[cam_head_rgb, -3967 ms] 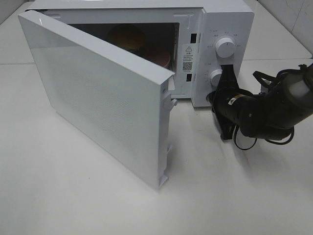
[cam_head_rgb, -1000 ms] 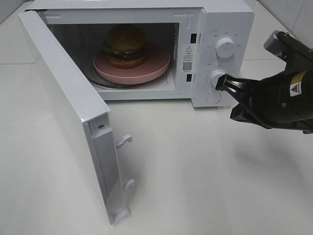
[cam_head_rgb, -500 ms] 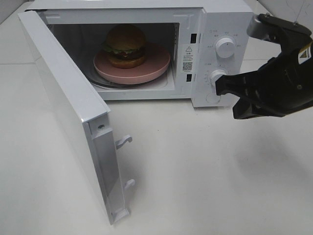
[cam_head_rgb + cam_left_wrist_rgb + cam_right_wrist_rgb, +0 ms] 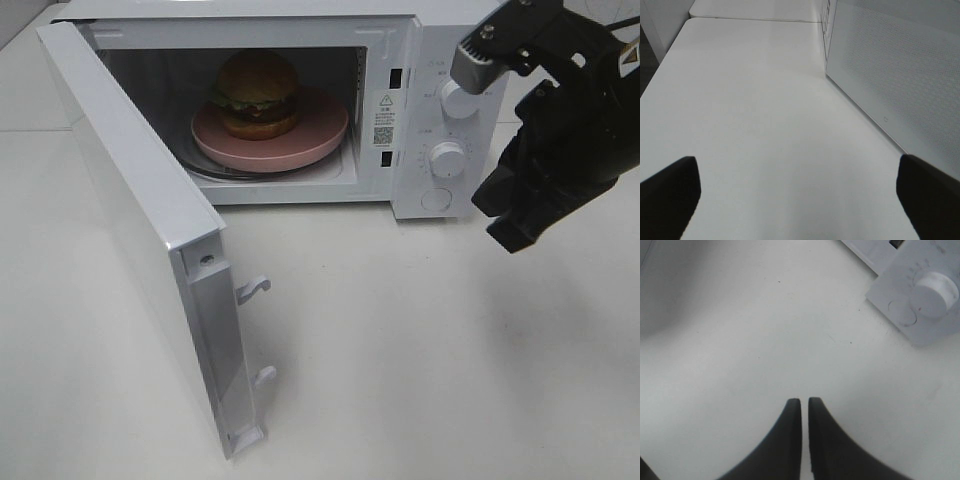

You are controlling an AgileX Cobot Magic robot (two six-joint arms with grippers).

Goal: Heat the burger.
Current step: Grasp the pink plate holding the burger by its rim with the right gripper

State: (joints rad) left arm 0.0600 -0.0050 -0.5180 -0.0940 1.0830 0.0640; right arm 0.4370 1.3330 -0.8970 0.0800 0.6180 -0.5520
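Observation:
The burger, with a brown bun, green lettuce and a dark patty, sits on a pink plate inside the white microwave. The microwave door stands wide open to the left. My right gripper hangs above the table in front of the control panel, to the right of the lower knob, and points down. In the right wrist view it is shut and empty, with the lower knob off to one side. My left gripper is open and empty over bare table beside the door.
The upper knob and a round button are on the panel. The open door juts far out over the table's left front. White tabletop spreads in front of the microwave.
The door has swung from partly shut to wide open, showing the burger. My right gripper has left the lower knob, risen and turned to point down.

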